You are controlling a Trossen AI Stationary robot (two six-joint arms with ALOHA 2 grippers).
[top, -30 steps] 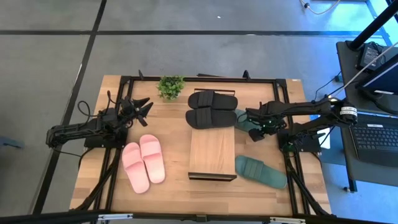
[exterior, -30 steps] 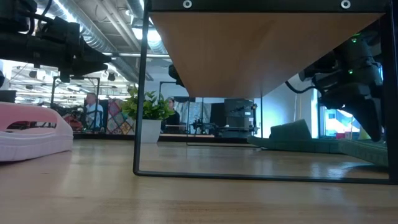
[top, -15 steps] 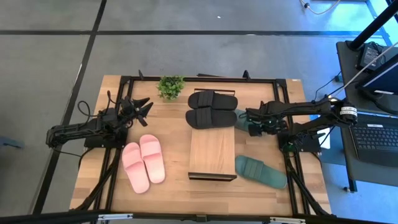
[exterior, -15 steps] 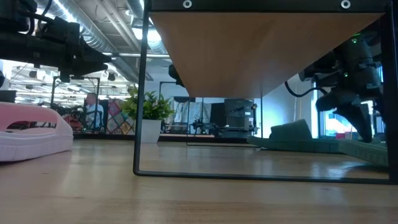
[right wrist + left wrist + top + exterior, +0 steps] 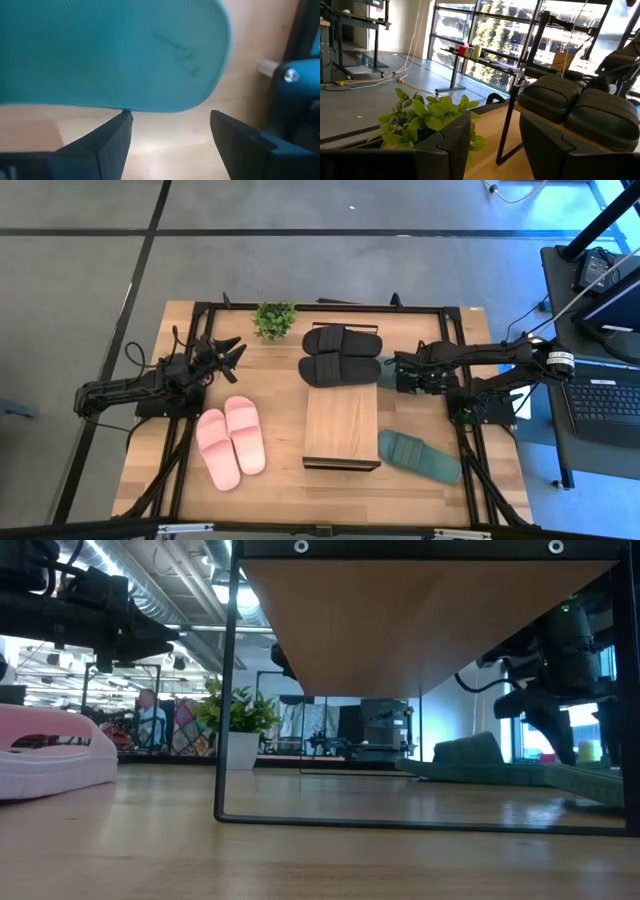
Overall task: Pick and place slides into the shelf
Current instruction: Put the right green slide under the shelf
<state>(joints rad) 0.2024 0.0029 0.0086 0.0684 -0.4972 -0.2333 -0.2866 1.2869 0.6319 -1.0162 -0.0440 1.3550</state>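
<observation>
the wooden table (image 5: 270, 480) carries the shelf (image 5: 341, 425), pink slides (image 5: 231, 440), green slides (image 5: 419, 455) and a potted plant (image 5: 275, 319).

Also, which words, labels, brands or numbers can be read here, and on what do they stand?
None can be read.
Pink slide: dark marking on its side, too blurred to read.
Green slide: faint scratch-like mark on its sole, no letters.

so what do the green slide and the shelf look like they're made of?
Green slide: probably foam, matte, with a fine dimpled texture and a faint scuff. Shelf: light wood plank top with visible grain, on a thin dark frame, likely painted metal.
</observation>
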